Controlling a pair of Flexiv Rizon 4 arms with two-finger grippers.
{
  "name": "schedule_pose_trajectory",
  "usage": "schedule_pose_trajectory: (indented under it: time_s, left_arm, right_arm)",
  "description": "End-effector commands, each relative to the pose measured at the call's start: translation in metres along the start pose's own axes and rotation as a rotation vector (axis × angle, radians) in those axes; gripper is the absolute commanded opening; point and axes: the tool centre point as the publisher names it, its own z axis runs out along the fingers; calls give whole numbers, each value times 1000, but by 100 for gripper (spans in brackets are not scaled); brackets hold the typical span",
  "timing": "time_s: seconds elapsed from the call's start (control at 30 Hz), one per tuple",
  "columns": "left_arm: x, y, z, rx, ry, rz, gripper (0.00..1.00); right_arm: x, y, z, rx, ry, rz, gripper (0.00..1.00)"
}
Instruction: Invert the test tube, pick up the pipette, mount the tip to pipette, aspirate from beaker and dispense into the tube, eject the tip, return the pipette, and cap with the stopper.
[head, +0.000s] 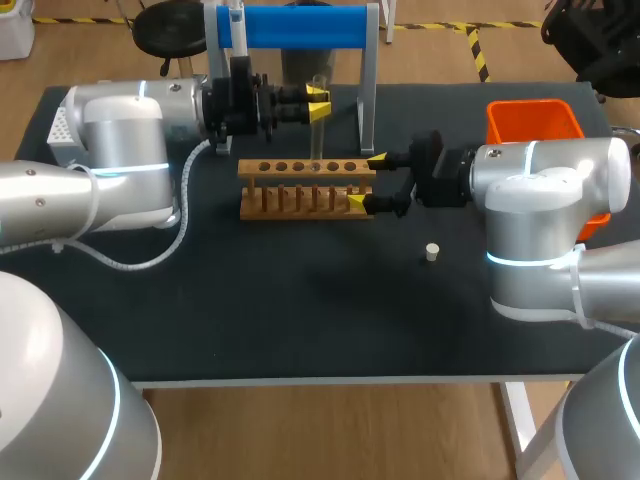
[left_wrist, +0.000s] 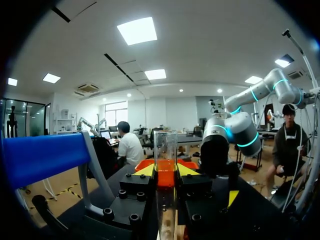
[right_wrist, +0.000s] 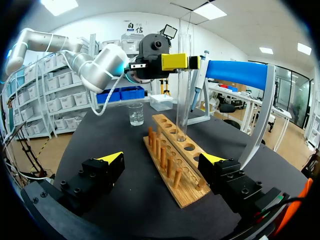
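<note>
Stopper (head: 432, 252) lies near rack (head: 307, 188) that right gripper (head: 367, 181) straddles; left gripper (head: 318, 103) clasps tube (left_wrist: 165, 150).

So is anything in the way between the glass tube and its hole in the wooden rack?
Nothing I can see. The left claw holds the clear glass test tube upright, its lower end right at an open hole in the wooden tube rack. The right claw is open around the rack's end, not under the tube.
</note>
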Motion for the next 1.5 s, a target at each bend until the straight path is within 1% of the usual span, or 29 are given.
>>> schedule_pose_trajectory:
  time_s: [0.03,1.23,1.5]
  left_arm:
    - [-1,3,0,6,2,1,0]
    - [-3,24,-6,14,-10,-21,0]
    - [-3,27,-7,-11,-11,-23,0]
  right_arm:
    - [1,-1,0,-2,-5,0,100]
    - [1,-1,0,-2,-5,0,100]
    - [1,-1,0,-2,-5,0,100]
